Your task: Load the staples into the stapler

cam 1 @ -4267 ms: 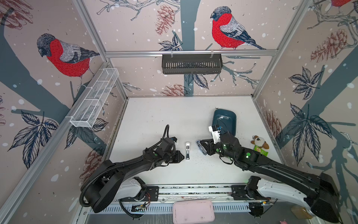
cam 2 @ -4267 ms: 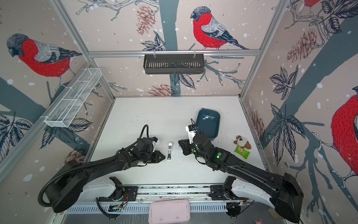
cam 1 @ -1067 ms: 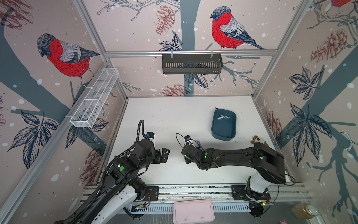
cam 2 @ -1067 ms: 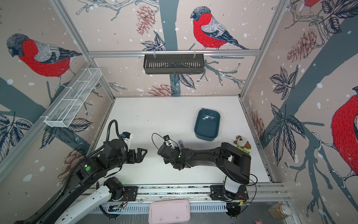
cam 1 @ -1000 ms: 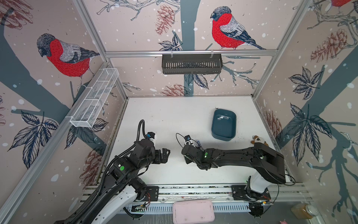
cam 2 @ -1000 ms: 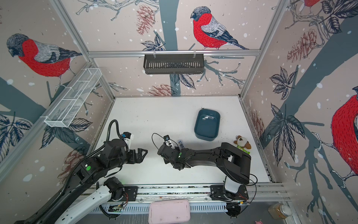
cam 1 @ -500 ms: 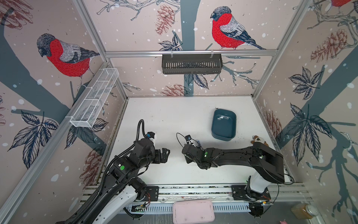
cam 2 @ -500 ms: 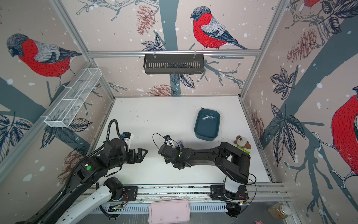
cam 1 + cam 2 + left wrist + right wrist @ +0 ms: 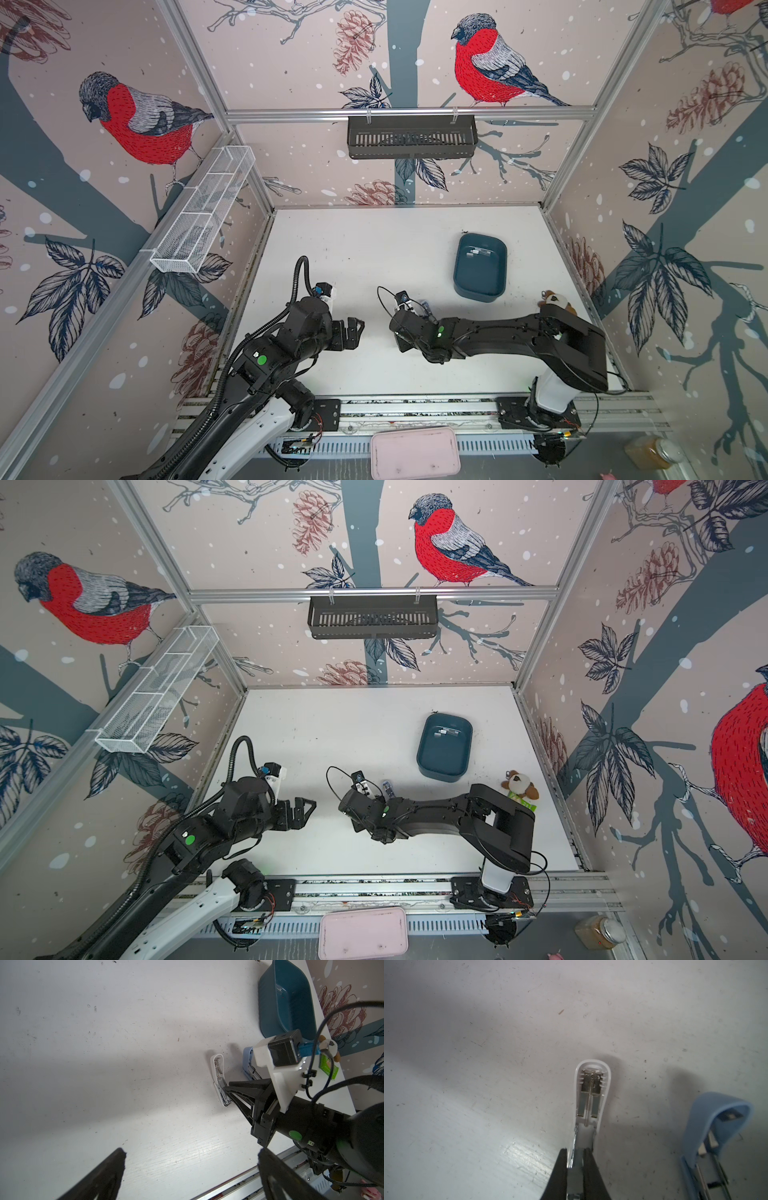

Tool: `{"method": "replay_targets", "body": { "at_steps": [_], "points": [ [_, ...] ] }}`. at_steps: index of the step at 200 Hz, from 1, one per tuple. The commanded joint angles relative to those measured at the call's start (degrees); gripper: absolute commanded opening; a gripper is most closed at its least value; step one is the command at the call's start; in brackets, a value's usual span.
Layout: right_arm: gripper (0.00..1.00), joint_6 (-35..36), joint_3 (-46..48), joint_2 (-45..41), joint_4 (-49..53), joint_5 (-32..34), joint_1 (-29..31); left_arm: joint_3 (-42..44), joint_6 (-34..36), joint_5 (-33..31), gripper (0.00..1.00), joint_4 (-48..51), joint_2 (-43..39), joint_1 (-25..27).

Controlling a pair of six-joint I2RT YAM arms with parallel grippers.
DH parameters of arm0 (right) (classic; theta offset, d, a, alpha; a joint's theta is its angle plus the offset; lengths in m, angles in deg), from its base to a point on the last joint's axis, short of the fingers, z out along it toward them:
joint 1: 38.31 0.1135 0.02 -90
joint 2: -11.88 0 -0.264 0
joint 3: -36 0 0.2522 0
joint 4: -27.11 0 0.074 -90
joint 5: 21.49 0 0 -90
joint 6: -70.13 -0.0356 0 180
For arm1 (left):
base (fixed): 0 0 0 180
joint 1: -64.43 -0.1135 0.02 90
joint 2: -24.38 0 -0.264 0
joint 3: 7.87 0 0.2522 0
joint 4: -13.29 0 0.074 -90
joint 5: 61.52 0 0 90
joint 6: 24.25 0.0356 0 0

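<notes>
Evidently right end effector point(image 9: 576, 1169) clamps the opened white stapler point(image 9: 591, 1093), seemingly mid-body; left end effector point(image 9: 192, 1151) gapes.

Top views: bright, even, diffuse light, sharp throughout. The white table point(image 9: 374, 249) sits close to overexposure and carries only faint, soft shadows. Wide-angle distortion splays the frame posts point(image 9: 195, 70) outward towards the picture edges.

Wrist views: dimmer and greyer. A broad, soft shadow band crosses the table in both, and a glare patch shines on its brushed grain. The white stapler point(image 9: 591, 1093) and the blue stapler point(image 9: 716, 1118) each throw a soft shadow away from the camera. The left gripper point(image 9: 190, 1167) shows its fingers point(image 9: 104, 1174) black, underexposed and out of focus.
</notes>
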Motion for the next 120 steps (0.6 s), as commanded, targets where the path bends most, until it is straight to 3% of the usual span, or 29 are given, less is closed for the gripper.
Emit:
{"method": "replay_targets", "body": {
  "at_steps": [1, 120],
  "points": [
    [0.14, 0.1, 0.1, 0.3, -0.5, 0.5, 0.1, 0.0, 0.2, 0.3, 0.99, -0.3, 0.0, -0.1],
    [0.14, 0.1, 0.1, -0.1, 0.4, 1.6, 0.3, 0.1, 0.3, 0.7, 0.99, -0.4, 0.2, -0.2]
  ]
}}
